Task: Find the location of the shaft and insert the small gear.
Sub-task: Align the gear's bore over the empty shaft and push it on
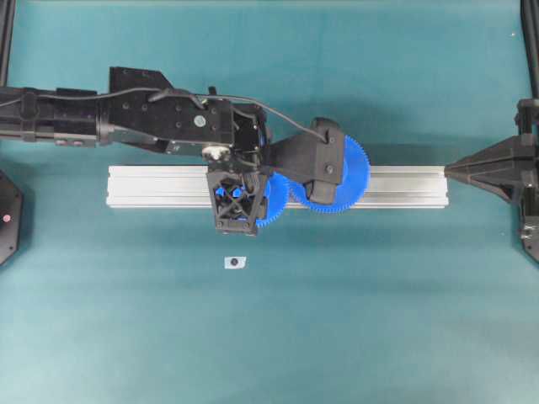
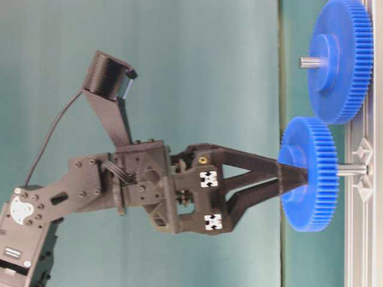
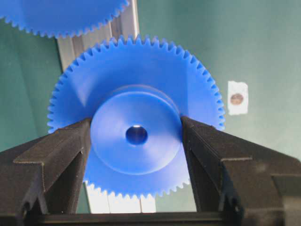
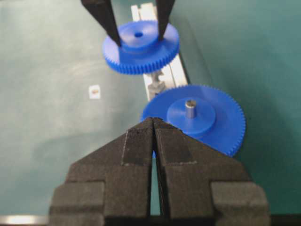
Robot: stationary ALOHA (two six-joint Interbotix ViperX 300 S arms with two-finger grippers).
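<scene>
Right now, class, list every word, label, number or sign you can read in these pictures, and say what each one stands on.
No readable words or numbers anywhere.
Small white tag on the table: a dark dot, no text.
Left claw, which grips the small gear: two black-and-white pattern markers, no letters.
Label on the left arm's motor housing: too blurred to read.
Round sticker on top of the left arm: too small to read.

Small gear (image 2: pixel 308 182) above shaft (image 2: pixel 352 170)
</scene>
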